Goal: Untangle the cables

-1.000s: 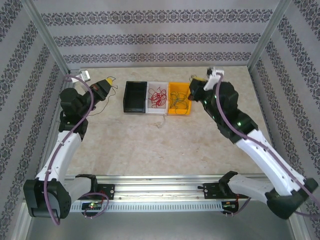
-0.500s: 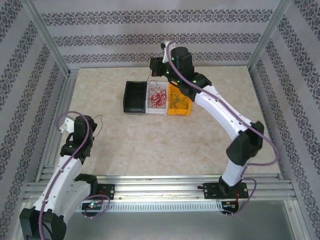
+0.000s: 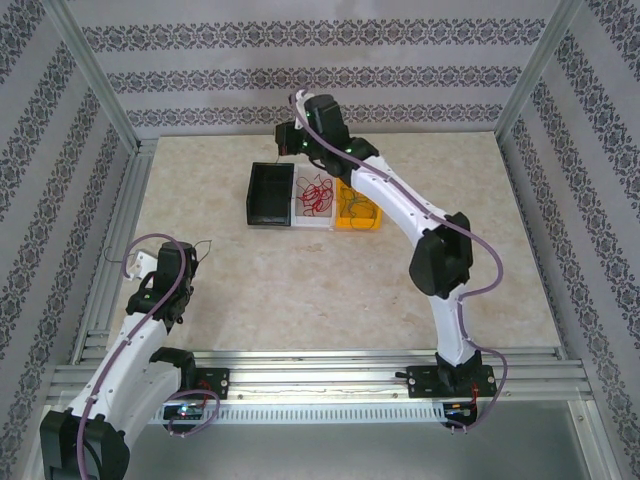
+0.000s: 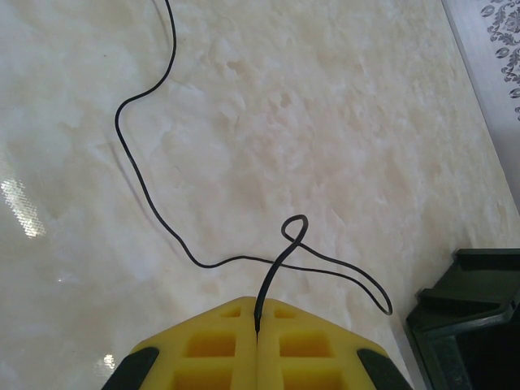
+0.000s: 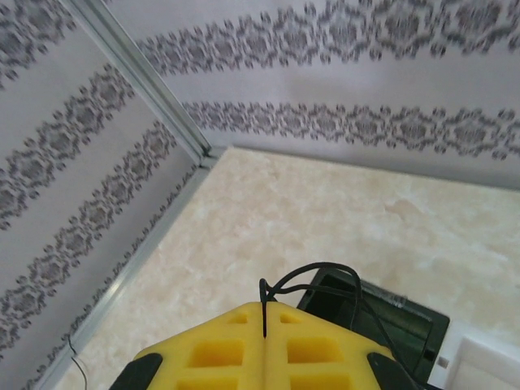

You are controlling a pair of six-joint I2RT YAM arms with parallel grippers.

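Left gripper (image 4: 257,325): clenched on the end of a black cable (image 4: 199,264), low at 8 o'clock on the table (image 3: 300,290). Gripping the tip is judged to let the length trail free. In the left wrist view the cable's long axis runs from 6 o'clock at the fingers toward 11 o'clock, with one small loop near the grip.

Right gripper (image 5: 264,321): clenched on a second black cable (image 5: 321,265), raised over the black bin (image 3: 268,220) at 12 o'clock, presumably for sorting. Red cables (image 3: 316,194) lie in the white bin (image 3: 312,226), blue-green cables (image 3: 358,206) in the yellow bin (image 3: 352,226).
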